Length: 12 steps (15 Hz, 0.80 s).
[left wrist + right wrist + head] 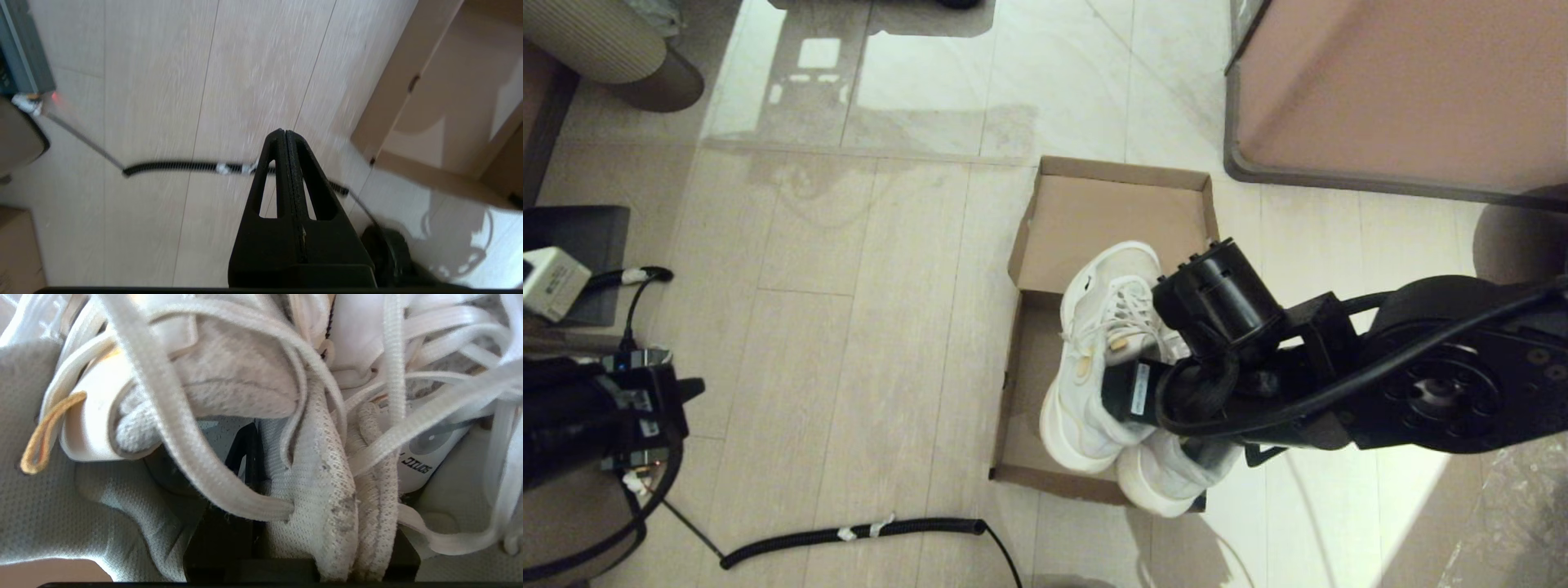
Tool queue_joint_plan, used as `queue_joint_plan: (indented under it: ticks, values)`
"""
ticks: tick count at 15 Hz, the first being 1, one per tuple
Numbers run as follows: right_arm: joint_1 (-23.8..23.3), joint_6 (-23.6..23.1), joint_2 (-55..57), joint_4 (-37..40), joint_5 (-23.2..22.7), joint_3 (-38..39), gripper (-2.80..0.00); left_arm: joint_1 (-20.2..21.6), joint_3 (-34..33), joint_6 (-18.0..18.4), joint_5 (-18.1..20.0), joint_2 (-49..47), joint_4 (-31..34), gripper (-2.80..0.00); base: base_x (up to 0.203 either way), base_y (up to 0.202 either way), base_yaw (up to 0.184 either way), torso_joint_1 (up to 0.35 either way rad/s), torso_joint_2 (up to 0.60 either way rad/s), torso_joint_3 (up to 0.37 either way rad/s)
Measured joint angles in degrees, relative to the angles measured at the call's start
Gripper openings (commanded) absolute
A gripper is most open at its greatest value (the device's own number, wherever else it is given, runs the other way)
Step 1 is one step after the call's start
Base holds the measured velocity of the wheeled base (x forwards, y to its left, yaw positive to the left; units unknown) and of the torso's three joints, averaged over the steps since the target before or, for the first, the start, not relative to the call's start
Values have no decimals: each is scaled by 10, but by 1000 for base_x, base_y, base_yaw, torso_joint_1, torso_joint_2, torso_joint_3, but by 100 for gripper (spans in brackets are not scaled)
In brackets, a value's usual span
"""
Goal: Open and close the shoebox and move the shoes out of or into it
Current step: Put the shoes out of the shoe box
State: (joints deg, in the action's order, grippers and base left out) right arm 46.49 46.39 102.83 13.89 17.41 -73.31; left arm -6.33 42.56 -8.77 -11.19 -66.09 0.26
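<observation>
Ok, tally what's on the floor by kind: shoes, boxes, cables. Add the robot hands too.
Shoes: 2, white, bunched together over the open box
Shoebox: 1, brown cardboard, lid open
Coiled black cable: 1
Hands: 2, the left hand over bare floor, the right hand on the shoes
Total: 6

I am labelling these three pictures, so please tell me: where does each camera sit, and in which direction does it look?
Head view: on the head, looking down at the floor, the open shoebox and the shoes; both arms show.
Left wrist view: behind the shut left gripper, facing floor and a black cable.
Right wrist view: behind the right gripper, pinching the shoes' collars.
Shared: shoebox, shoes, cable.
</observation>
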Motion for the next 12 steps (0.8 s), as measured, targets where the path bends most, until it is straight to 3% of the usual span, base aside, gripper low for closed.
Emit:
queue_joint_plan:
  ticks: [5,9,12]
  values:
    - [-87,-6,-30,-10,0,12,-280,-24,-7,2,-1,-38,-16,-280,0,0,0,0,0,0]
    - [-228,-49,-41,-13,-10,16,-280,-39,-3,3,-2,-53,-19,-280,0,0,0,0,0,0]
    - [-358,-113,-37,-31,-26,20,-280,-66,-9,-1,-5,-68,-25,-280,0,0,0,0,0,0]
